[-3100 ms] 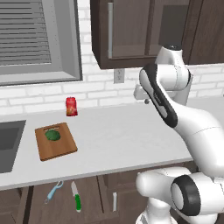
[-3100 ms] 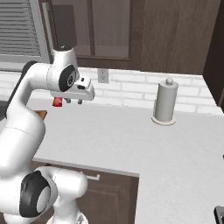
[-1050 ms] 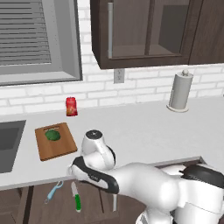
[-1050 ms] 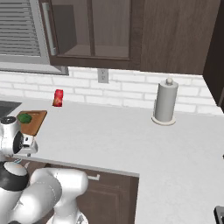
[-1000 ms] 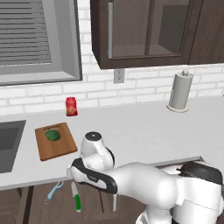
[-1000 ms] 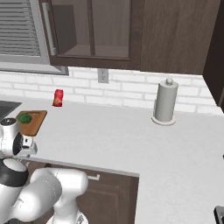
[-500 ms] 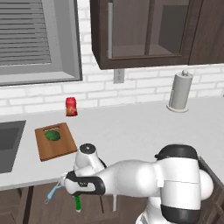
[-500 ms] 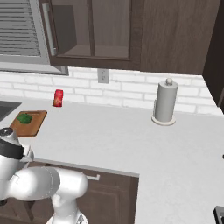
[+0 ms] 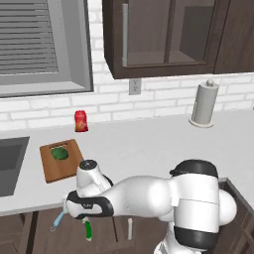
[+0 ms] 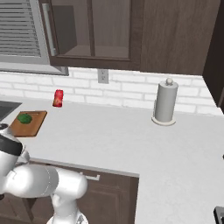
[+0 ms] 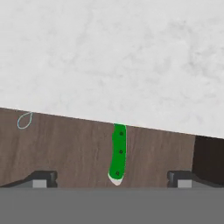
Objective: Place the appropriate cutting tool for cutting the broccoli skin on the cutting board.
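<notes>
The cutting tool [image 11: 119,153], a knife with a bright green handle, lies on a brown wooden surface just below the counter's front edge. My gripper [image 11: 111,178] is open right over it, one fingertip [image 11: 43,177] on each side of the handle and neither touching it. In the left base view the arm bends down over the counter edge, and the green handle [image 9: 88,230] pokes out below the hand. The brown cutting board [image 9: 62,161] lies on the counter beyond, with the small dark green broccoli [image 9: 60,154] on it. The board [image 10: 28,123] and broccoli [image 10: 25,117] also show at the left of the right base view.
A light-blue peeler [image 9: 58,220] lies just left of the knife; its loop [image 11: 24,120] sits far left in the hand view. A red can [image 9: 80,120] stands behind the board, a sink [image 9: 10,163] lies to its left, and a paper towel roll [image 9: 204,104] stands far right.
The arm has swung from above the counter down over its front edge, bringing the hand lower and left onto the knife. The jaws have stayed open; knife, peeler and board have not moved.
</notes>
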Tool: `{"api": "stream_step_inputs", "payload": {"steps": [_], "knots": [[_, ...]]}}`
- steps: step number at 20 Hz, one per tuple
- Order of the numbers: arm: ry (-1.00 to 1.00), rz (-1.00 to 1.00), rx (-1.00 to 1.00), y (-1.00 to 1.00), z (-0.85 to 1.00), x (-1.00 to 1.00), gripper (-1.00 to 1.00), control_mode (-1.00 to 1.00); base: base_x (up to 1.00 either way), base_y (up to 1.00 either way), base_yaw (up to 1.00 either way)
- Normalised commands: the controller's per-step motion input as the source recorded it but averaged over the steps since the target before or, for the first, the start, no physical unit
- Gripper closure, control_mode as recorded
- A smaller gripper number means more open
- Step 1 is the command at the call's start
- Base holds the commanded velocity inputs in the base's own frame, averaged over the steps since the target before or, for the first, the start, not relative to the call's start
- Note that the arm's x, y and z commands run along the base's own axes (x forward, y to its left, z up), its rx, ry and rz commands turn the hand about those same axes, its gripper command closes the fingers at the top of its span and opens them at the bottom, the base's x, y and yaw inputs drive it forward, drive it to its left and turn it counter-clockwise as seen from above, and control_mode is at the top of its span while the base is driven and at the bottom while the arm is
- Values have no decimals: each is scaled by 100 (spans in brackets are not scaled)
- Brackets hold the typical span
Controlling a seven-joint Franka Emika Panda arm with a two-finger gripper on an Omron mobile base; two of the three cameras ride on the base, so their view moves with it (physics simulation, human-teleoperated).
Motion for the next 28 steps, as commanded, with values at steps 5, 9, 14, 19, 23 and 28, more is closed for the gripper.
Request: {"api": "stream_step_inputs", "payload": {"steps": [5,9,14,19,23,28], "knots": [[0,0,4,9,-10,-91,-100,-100,0,0,0],[0,0,0,1,-27,-54,-100,-100,0,0,0],[12,-1,3,0,-27,-2,-100,-100,0,0,0],[12,-1,5,0,-24,0,-100,-100,0,0,0],[7,-1,3,0,-11,-20,-100,-100,0,0,0],[11,0,2,0,0,-57,-100,-100,0,0,0]]}}
